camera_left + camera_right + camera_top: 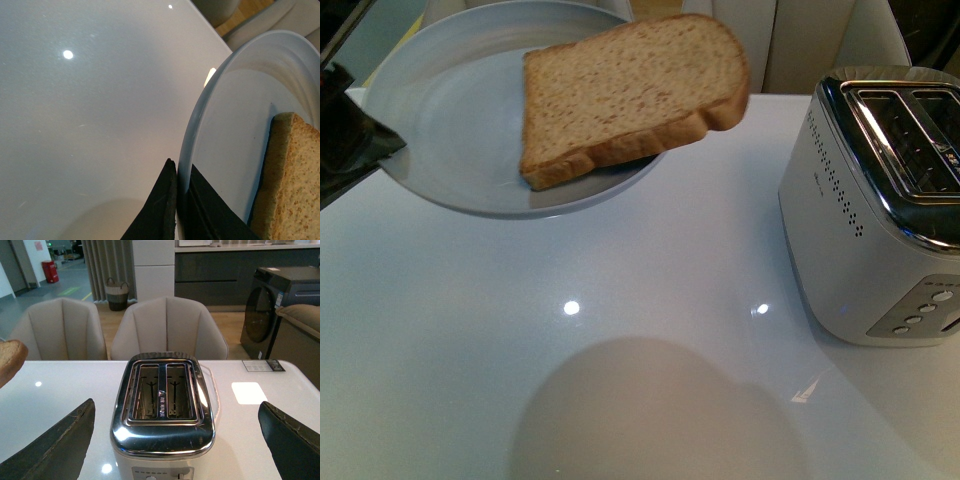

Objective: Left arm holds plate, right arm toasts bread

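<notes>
The pale blue-grey plate point(450, 130) hangs in the air over the white table at the upper left of the front view. The brown bread slice point(625, 95) lies on it, its far end overhanging the rim toward the toaster. My left gripper point(355, 145) is shut on the plate's left rim. In the left wrist view its black jaws point(181, 187) pinch the rim of the plate point(235, 125), with the bread point(292, 185) beside them. My right gripper point(177, 412) is open and empty, its fingers either side of the toaster point(162, 410). The bread's tip point(10, 360) shows at the right wrist view's edge.
The white and chrome two-slot toaster point(880, 200) stands on the table at the right, both slots empty. The glossy white table point(650, 330) shows the plate's shadow near the front. Beige chairs point(167, 330) stand behind the table.
</notes>
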`<act>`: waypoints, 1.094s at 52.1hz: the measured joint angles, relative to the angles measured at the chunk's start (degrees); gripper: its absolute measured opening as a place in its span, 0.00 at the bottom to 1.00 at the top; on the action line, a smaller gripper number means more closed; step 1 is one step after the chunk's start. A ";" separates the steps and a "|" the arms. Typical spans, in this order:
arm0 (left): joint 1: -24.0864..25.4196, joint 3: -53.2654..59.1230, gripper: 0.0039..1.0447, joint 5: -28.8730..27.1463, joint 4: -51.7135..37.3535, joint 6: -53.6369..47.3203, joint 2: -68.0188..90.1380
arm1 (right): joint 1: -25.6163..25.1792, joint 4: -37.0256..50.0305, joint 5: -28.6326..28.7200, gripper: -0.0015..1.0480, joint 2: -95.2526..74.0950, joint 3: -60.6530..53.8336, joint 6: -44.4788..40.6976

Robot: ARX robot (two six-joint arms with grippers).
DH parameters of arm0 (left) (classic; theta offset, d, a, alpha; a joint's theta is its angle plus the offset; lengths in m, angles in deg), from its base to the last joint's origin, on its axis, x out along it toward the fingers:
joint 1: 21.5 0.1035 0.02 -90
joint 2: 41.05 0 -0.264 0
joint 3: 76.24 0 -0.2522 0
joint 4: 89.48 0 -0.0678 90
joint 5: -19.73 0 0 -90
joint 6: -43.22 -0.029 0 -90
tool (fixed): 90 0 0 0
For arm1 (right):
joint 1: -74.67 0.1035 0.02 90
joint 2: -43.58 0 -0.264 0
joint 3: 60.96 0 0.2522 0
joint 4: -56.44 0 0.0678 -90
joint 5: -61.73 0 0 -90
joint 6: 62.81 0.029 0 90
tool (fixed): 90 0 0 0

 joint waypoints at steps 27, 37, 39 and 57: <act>-14.12 -7.41 0.03 -5.62 9.60 10.88 -0.11 | 0.02 0.00 0.00 0.91 0.00 0.00 0.00; -14.67 -7.41 0.03 -5.70 9.55 11.43 -1.07 | 0.00 0.00 0.00 0.91 0.00 0.00 0.00; -14.73 -7.41 0.03 -5.68 9.55 11.47 -1.09 | 0.00 0.00 0.00 0.91 0.00 0.00 0.00; -14.75 -7.41 0.03 -5.70 9.55 11.61 -1.09 | 0.02 0.00 -0.02 0.91 0.00 0.00 0.00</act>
